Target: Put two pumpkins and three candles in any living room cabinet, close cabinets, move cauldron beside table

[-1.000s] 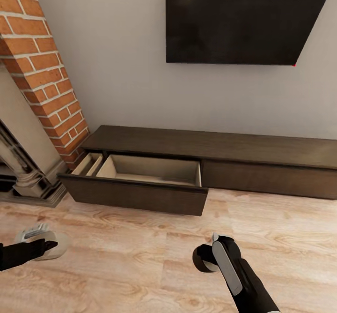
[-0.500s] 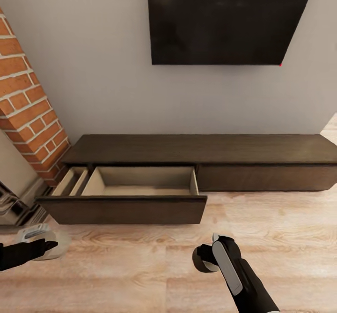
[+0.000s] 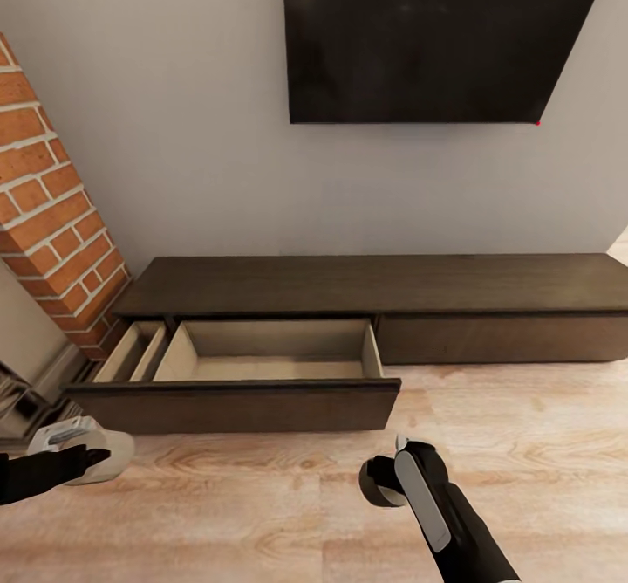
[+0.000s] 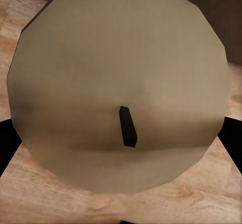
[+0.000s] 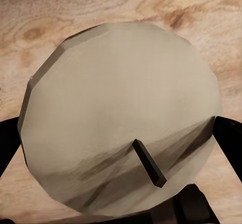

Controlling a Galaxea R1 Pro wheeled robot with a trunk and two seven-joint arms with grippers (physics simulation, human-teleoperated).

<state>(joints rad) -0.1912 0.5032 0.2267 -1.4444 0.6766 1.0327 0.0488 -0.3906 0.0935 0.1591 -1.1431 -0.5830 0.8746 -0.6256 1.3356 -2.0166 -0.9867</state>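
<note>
The view had been shifted slightly; the cabinet (image 3: 366, 282) drawer stayed open. A candle (image 4: 118, 88) was clamped in each hand: left hand (image 3: 74, 461), right hand (image 3: 388, 478).

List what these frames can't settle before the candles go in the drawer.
- Drawer floor, head view: near strip hidden behind the drawer front; anything lying there can't be seen.
- Narrow side compartment, head view: mostly hidden by its own walls.
- Left gripper, left wrist view: candle covers the finger contact.
- Right gripper, head view: its candle hidden behind the gripper body.
- Cabinet: cut off by the right edge.
</note>
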